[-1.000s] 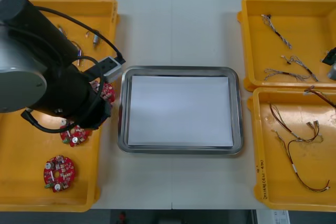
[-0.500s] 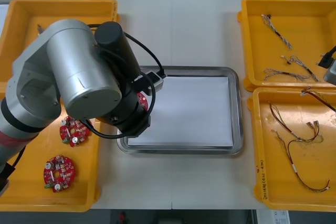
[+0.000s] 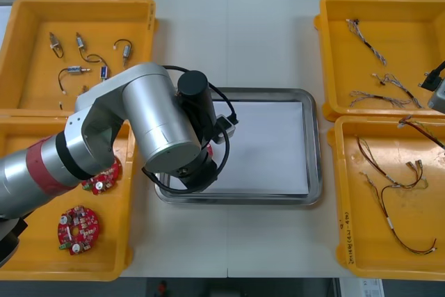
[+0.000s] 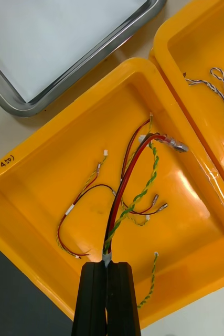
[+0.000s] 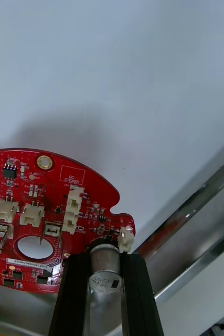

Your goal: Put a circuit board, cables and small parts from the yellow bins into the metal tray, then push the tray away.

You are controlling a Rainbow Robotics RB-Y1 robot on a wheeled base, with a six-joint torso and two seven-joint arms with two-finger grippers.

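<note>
**Desk:** Start with the left side. What is listed?

**Operator:** Entry one: my left gripper (image 5: pixel 105 260). Its black fingers pinch a small silver can standing on a round circuit board (image 5: pixel 38 210). I hold the board just inside the left rim of the tray (image 3: pixel 314 145), over the white lining. I cannot tell whether it touches. The board is a flat glossy red disc with a round hole, white plastic sockets and a gold-ringed hole. Its white print reads "QC STICKER". A code strip by the hole is too small for me to read with certainty.

**Desk:** And the tray?

**Operator:** Polished steel rim, rounded corners, matte white inside.

**Desk:** Right side?

**Operator:** Entry two: my right gripper (image 4: pixel 107 268). Its fingers are pressed together on the end of a red and yellow cable (image 4: pixel 135 173), bundled with a black lead and a green-yellow twist. It hangs over the near right bin (image 4: pixel 33 173), which is smooth yellow plastic. There is handwriting on that bin's rim, which I cannot read.

**Desk:** Remaining stock?

**Operator:** The near left bin (image 3: pixel 28 193) has two spare boards (image 3: pixel 78 229). The far left bin (image 3: pixel 28 39) has small metal parts (image 3: pixel 76 71). The far right bin (image 3: pixel 410 12) has twisted blue and white cables (image 3: pixel 366 41). All of it stands on a pale, smooth table (image 3: pixel 229 39) with a thin seam running near to far.
</note>
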